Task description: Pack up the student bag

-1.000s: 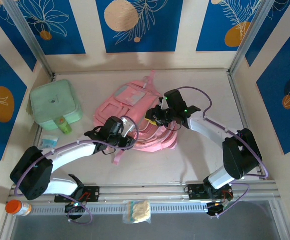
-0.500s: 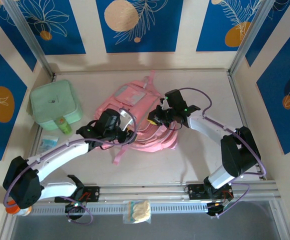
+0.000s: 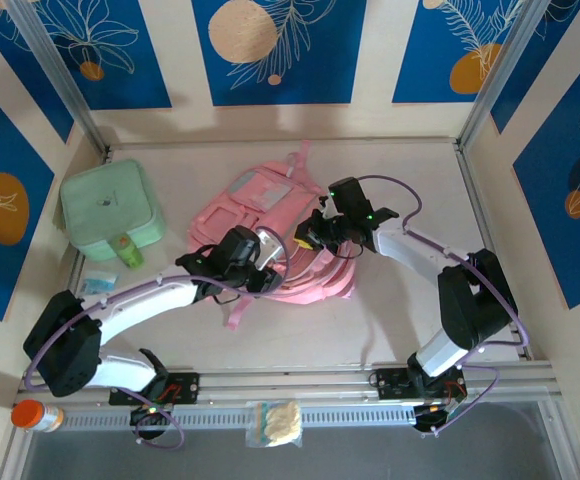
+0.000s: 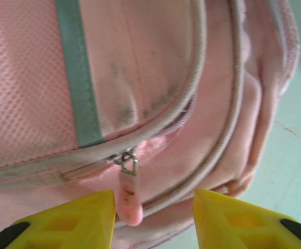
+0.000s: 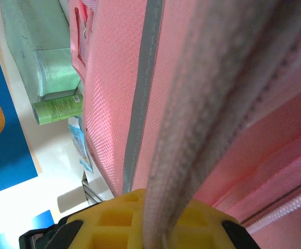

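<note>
The student bag (image 3: 267, 215), soft pink with pale front panels, lies flat in the middle of the table. My left gripper (image 3: 267, 272) hovers at its near edge. In the left wrist view it (image 4: 153, 220) is open, and the pink zip pull (image 4: 128, 201) hangs between the yellow fingertips (image 4: 72, 218), close to the left one and unpinched. My right gripper (image 3: 311, 236) is at the bag's right side. In the right wrist view it (image 5: 163, 228) is shut on the bag's grey piped edge (image 5: 207, 119), which runs up out of the jaws.
A mint-green lidded case (image 3: 110, 208) stands at the back left, with a green bottle (image 3: 128, 250) and a blue packet (image 3: 97, 284) beside it. An orange-capped jar (image 3: 35, 415) and a snack bag (image 3: 275, 422) rest by the front rail. Walls enclose the table.
My left arm swung left and came back, and its gripper now sits closer to the bag's near edge by the zip. The right gripper closed on the bag's edge and stayed in place.
</note>
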You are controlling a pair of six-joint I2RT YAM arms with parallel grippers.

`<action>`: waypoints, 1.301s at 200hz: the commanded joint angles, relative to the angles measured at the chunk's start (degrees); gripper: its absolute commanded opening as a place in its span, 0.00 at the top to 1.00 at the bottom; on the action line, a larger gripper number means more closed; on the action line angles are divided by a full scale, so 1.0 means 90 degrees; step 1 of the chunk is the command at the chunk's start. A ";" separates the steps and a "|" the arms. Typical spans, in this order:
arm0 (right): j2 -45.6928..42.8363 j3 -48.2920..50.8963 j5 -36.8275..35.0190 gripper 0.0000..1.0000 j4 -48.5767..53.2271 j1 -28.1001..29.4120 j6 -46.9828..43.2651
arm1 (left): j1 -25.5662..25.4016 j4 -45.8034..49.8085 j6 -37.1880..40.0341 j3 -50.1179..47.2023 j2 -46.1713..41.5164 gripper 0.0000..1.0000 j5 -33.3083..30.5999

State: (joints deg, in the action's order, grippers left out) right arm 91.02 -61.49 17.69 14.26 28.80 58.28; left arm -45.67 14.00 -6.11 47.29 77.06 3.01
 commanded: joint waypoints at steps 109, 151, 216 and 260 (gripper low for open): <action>-0.0122 -0.0108 -0.0178 1.00 0.0145 0.0011 0.0021 | 0.0031 -0.0034 -0.0334 -0.0173 0.0072 1.00 -0.1348; -0.0429 0.0075 -0.0459 1.00 0.0526 -0.0022 0.0115 | 0.0589 -0.0056 -0.0877 -0.0566 -0.0264 1.00 -0.1149; -0.1190 0.0316 -0.1224 1.00 0.0738 0.0653 0.0724 | 0.1239 -0.0334 -0.0239 -0.0164 -0.0016 1.00 -0.0654; -0.0333 -0.0649 -0.1521 1.00 0.0164 0.1455 0.1198 | 0.2057 -0.0347 0.0322 0.0238 0.0040 0.82 0.0135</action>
State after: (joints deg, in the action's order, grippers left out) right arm 84.73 -60.55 0.84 13.93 39.09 68.01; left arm -32.21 11.16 -6.46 45.82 76.97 7.44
